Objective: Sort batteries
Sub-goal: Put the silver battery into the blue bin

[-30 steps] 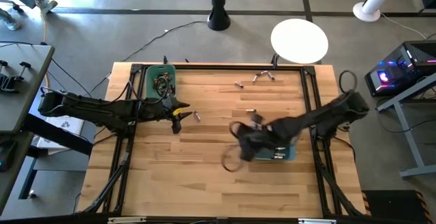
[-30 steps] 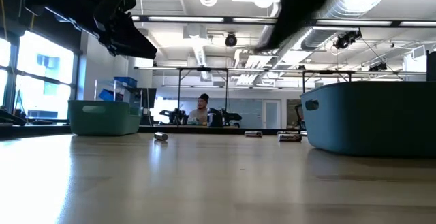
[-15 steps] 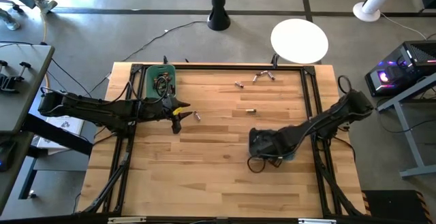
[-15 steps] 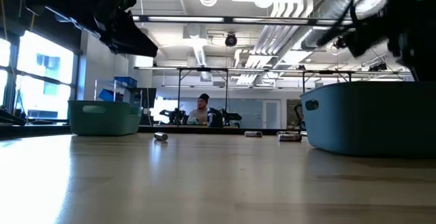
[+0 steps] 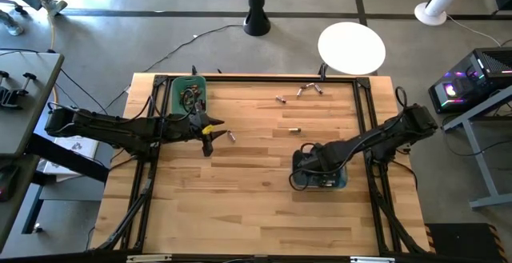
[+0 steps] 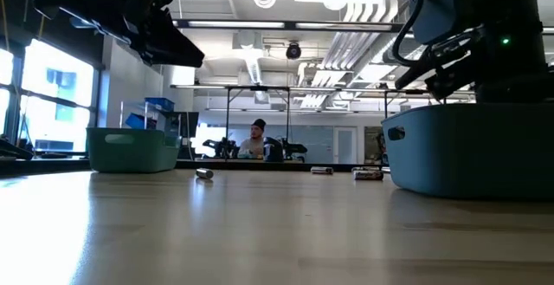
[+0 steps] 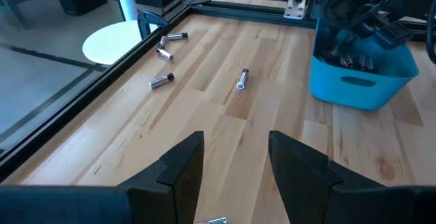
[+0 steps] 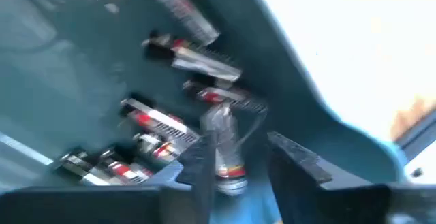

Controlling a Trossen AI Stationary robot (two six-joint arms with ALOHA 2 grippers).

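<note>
- Wooden counter carries a teal bin at the right and a green bin at the far left.
- Batteries lie piled inside the teal bin; loose batteries are scattered along the counter's far side.
- Right hand sits over the teal bin, fingers parted around one battery.
- Left hand hovers open near the green bin.

Small cylindrical batteries are showing silver with red and black bands inside the teal-blue rectangular plastic bin. Green rectangular plastic bin is sitting on the light striped wooden table.
</note>
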